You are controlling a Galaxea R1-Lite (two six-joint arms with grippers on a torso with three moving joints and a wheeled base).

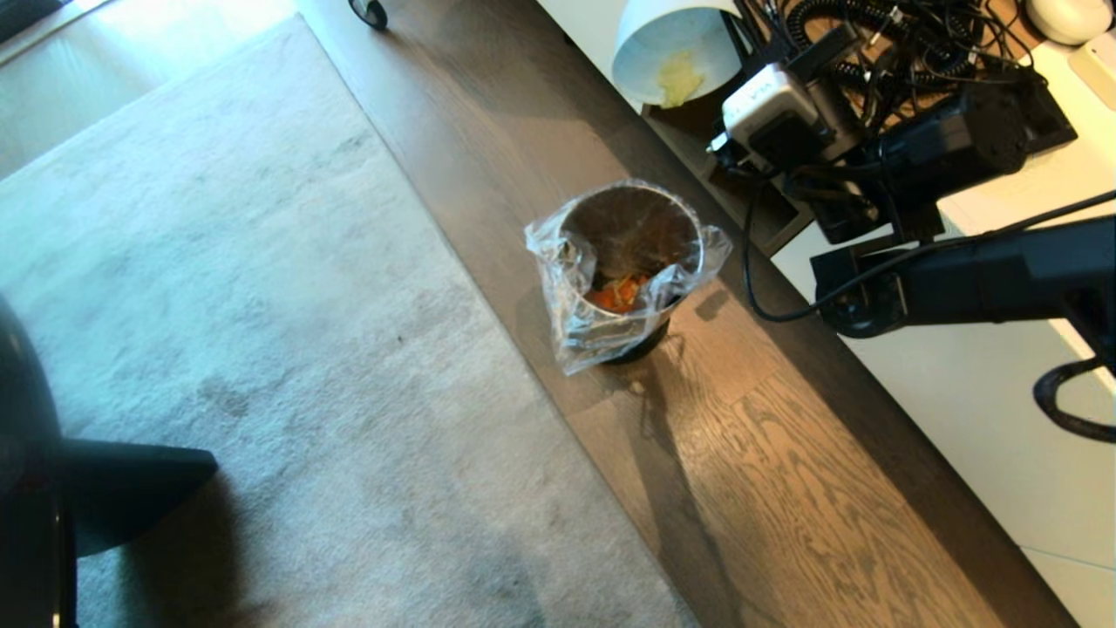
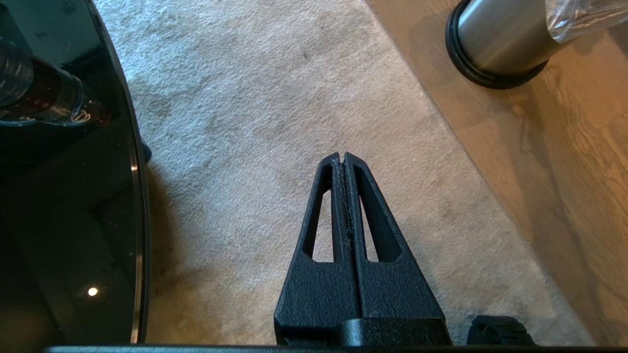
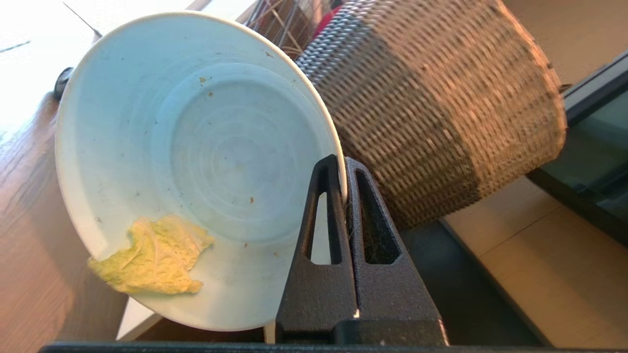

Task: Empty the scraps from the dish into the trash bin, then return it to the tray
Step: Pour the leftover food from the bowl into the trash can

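At the far left edge of the head view a dark rounded shape [image 1: 35,488] is cut off by the frame, too dark for me to make out. My left pincer [image 2: 343,159] does not show in the head view at all. Its wrist view finds it low in the frame over pale carpet [image 2: 274,108], fingers pressed flat together with nothing between them. A glossy black table [image 2: 64,206] fills that view's left side, and only the dark base, lower silver wall and part of the clear liner of the trash bin [image 2: 495,44] enter at upper right.

In the middle of the head view the trash bin [image 1: 629,262] stands on the wooden floor [image 1: 785,488], its crinkled clear liner hanging over the rim. Orange and pale scraps [image 1: 617,293] lie at the bottom, partly hidden by the near wall and the plastic.

At the top, right of centre, the dish [image 1: 676,48] is tilted steeply, its upper part cut off by the frame. My right pincer [image 3: 343,164] is clenched on its rim, one finger inside and one outside; in the head view the fingers are hidden behind the camera housing and cables. One pale yellow leafy bit [image 3: 149,260] clings to the dish's lower wall, with small specks across the inside. A woven basket [image 3: 441,98] stands behind the dish. The tray is in none of my views.
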